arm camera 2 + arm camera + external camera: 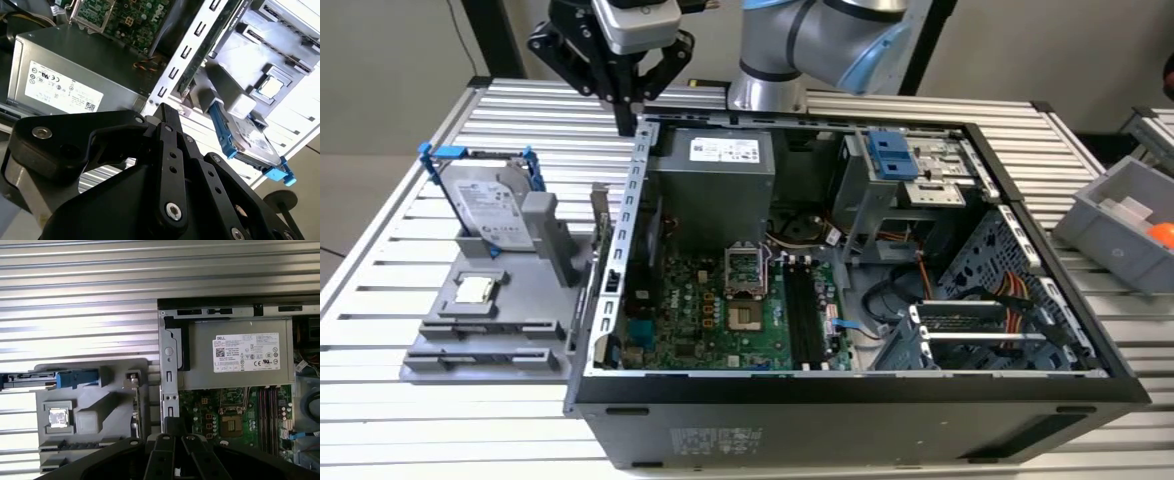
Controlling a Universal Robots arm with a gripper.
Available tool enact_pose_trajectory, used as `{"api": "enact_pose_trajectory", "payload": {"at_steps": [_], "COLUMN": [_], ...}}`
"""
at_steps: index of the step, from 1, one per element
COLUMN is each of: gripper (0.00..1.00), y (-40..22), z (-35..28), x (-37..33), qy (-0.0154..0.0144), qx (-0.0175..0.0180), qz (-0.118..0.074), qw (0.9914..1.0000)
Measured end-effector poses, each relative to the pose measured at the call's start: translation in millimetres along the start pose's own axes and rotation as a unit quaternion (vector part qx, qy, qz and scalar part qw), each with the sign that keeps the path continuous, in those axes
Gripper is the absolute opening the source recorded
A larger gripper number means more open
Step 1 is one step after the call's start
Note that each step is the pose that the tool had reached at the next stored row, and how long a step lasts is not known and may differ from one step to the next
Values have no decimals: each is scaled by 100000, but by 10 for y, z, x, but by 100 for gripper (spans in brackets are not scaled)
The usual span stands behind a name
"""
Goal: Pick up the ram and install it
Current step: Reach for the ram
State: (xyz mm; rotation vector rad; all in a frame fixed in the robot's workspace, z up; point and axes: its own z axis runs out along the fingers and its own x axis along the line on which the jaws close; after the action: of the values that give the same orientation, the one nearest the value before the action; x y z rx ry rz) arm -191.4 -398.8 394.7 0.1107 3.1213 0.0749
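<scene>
The ram point(599, 225) is a thin dark stick standing on edge in the long slots at the front of the grey holder point(467, 340). In the second wrist view the ram point(205, 47) is a long dark strip; in the first wrist view the ram point(136, 410) appears edge-on. My gripper point(630, 115) hangs above the case's back left corner, well above and behind the ram. Its black fingers meet at the tips with nothing between them, in both wrist views point(167, 114) point(172, 429). The motherboard's memory slots point(803, 315) lie inside the open case.
The open computer case point(854, 395) lies on a slatted metal table. The holder also carries a silver hard drive with a blue bracket point(491, 205) and a square CPU chip point(478, 290). A power supply point(714, 165) sits at the case's back. A grey bin point(1121, 215) stands at the exterior view's right.
</scene>
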Motion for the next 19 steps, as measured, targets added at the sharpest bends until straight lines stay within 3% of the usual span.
{"api": "enact_pose_trajectory", "payload": {"at_steps": [19], "gripper": [0], "y": [-11], "z": [-3], "x": [154], "qy": [-1], "qx": [-2], "qz": [-2], "qw": [100000]}}
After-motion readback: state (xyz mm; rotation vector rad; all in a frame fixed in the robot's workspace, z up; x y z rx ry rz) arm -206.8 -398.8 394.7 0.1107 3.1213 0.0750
